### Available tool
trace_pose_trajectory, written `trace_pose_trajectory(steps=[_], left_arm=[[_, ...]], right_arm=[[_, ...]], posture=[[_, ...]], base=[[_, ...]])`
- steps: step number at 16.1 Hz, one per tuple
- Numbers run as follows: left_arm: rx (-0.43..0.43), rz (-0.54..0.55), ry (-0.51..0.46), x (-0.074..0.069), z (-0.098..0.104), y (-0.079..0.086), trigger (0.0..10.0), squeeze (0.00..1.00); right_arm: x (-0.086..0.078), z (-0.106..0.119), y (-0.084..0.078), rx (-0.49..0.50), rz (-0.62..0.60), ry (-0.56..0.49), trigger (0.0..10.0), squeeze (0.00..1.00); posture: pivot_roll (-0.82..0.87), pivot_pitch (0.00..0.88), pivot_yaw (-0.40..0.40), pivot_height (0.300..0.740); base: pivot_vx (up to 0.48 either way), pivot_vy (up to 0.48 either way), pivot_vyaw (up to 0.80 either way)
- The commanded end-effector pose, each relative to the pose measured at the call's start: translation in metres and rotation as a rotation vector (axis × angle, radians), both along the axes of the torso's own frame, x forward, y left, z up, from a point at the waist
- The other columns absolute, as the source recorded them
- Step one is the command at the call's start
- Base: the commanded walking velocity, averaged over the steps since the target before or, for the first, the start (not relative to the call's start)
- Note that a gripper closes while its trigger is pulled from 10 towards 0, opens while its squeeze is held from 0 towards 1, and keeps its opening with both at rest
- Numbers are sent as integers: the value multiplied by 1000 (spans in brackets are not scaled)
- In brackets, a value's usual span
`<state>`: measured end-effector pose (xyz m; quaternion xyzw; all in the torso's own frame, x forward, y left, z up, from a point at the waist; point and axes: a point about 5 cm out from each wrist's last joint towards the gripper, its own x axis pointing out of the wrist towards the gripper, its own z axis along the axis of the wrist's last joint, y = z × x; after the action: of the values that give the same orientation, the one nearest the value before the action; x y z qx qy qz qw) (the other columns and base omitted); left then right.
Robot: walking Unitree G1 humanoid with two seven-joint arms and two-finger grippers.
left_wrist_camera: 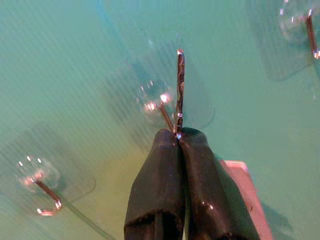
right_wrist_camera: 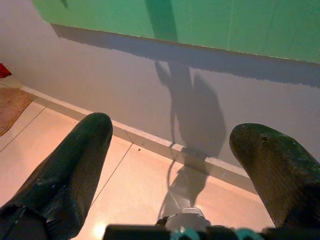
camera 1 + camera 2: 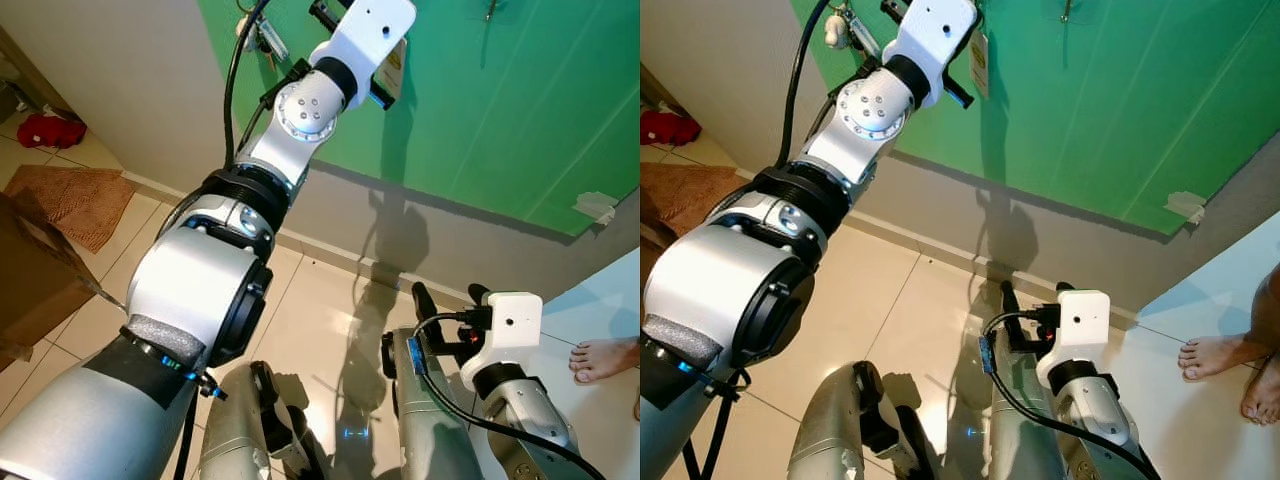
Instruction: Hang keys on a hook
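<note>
Head views: left claw (image 3: 345, 45) raised at 12 o'clock against green wall (image 3: 500, 110); right claw (image 3: 1032, 300) idle low, spread empty.

Left wrist view: pinched tight on key ring (image 1: 180, 90), just beside centre hook (image 1: 162, 107). Could slide past hook tip if misaligned.

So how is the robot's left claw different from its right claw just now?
The left claw is raised up against the green wall; the right claw hangs low over the tiled floor. The left claw's fingers are pressed shut on a thin metal key ring beside a clear stick-on hook; the right claw's fingers stand wide apart and hold nothing. Both have two long black fingers.
</note>
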<state>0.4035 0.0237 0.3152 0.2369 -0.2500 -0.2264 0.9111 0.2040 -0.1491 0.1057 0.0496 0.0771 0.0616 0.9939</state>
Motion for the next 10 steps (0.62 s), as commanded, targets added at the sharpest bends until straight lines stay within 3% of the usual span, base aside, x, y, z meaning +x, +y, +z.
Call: trace_pose_trajectory(steps=[1, 8, 10], left_arm=[[-32, 8, -50, -1, 12, 5, 0, 0], [-44, -2, -76, -3, 19, 3, 0, 0], [-105, -3, -29, -1, 17, 6, 0, 0]], right_arm=[[-2, -3, 2, 4, 12, 19, 10000, 0], [-3, -3, 1, 4, 11, 19, 10000, 0], [-3, -3, 1, 6, 7, 20, 10000, 0]], posture=[[-447, 222, 119, 592], [-448, 222, 120, 592], [-449, 225, 122, 592]], base=[[0, 0, 0], [0, 0, 0], [0, 0, 0]])
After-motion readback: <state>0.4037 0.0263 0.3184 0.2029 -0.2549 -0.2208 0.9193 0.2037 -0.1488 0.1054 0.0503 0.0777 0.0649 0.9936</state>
